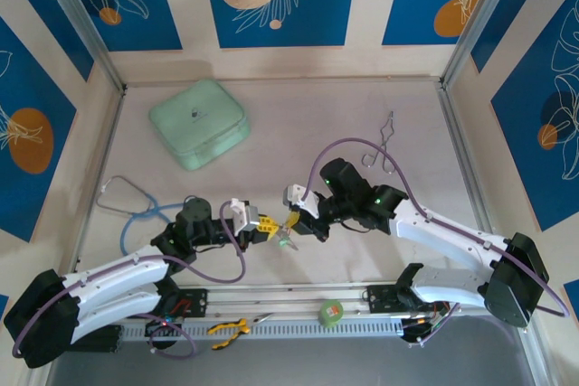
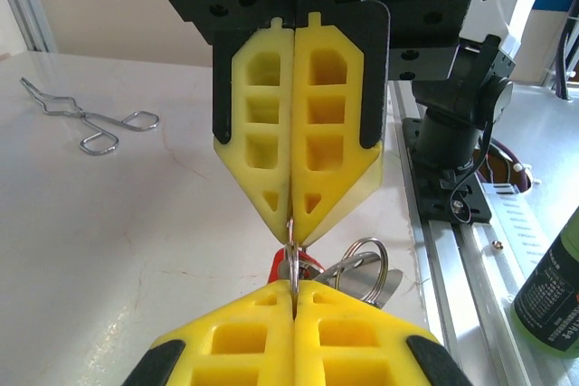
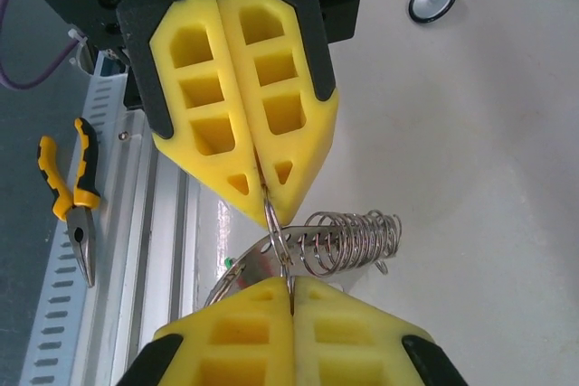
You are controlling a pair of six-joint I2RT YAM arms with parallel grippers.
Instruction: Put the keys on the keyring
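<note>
My left gripper [image 1: 264, 226] and right gripper [image 1: 291, 221] meet tip to tip over the table's near middle. Both are shut on the same thin metal ring of the keyring [image 2: 291, 259], one from each side. In the left wrist view my left gripper [image 2: 294, 291] pinches the ring from below and the right gripper [image 2: 294, 223] from above. The red key head [image 2: 280, 266] sits just behind the ring, with silver blades and a second ring [image 2: 366, 267] beside it. In the right wrist view my right gripper [image 3: 289, 288] grips the ring, and a wire coil [image 3: 353, 240] hangs by it. A green key [image 1: 286, 243] dangles below.
A mint-green case [image 1: 199, 122] lies at the back left, a stethoscope [image 1: 136, 210] at the left, metal tongs [image 1: 384, 146] at the back right. On the near rail [image 1: 271, 323] lie yellow pliers [image 1: 228, 329] and a green bottle.
</note>
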